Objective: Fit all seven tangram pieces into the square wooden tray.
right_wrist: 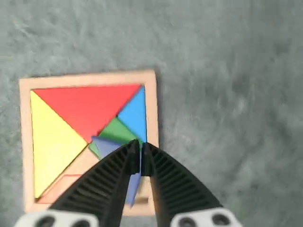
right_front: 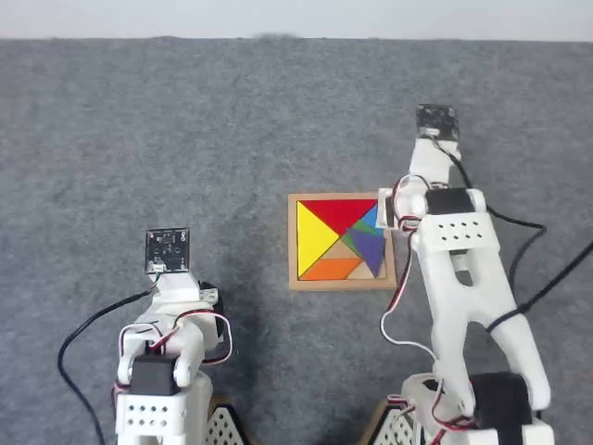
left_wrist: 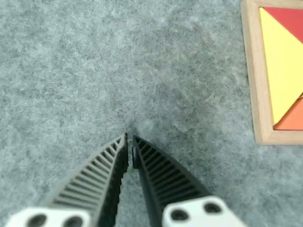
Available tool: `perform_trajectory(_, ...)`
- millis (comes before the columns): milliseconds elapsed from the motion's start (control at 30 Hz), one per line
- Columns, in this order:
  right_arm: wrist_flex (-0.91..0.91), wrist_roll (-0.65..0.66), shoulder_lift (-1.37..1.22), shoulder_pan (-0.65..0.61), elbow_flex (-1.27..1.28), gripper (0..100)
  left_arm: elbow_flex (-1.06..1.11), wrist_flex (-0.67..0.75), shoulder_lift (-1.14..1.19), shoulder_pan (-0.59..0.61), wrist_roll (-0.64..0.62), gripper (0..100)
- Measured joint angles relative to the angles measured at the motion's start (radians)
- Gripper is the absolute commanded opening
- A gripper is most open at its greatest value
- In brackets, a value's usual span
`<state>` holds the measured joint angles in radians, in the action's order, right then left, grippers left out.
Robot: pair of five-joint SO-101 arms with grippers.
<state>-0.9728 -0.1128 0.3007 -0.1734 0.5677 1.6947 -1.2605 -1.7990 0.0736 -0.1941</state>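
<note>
**Square wooden tray** (right_front: 292,243): lies flat at the middle of the grey felt-covered desk (right_front: 185,139).

**Contents:**
- Large red triangle (right_front: 338,213), along the far edge.
- Large yellow triangle (right_front: 313,239), along the left edge.
- Orange piece (right_front: 332,269), at the near edge.
- Small blue triangle (right_front: 371,221), by the right edge.
- Green piece (right_front: 357,232), beside the blue one.

**Purple triangle** (right_wrist: 106,145): at the tray's right side, tilted rather than flat, overlapping the green piece.

**Right end effector** (right_wrist: 140,145): over the tray's right edge, fingers closed together above the purple triangle.

**Left end effector** (left_wrist: 129,138): at the near left over bare felt, well apart from the tray. Its fingers are almost together and hold nothing.
</note>
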Motion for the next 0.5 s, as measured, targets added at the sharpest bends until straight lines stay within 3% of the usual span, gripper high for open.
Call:
perform_trajectory(167,0.066,0.104,-0.057,-0.012,0.005,0.7,0.000,0.000,0.000,0.000,0.000,1)
perform_trajectory(500,0.092,0.118,-0.212,-0.032,0.011,0.7,0.000,0.000,0.000,0.000,0.000,1)
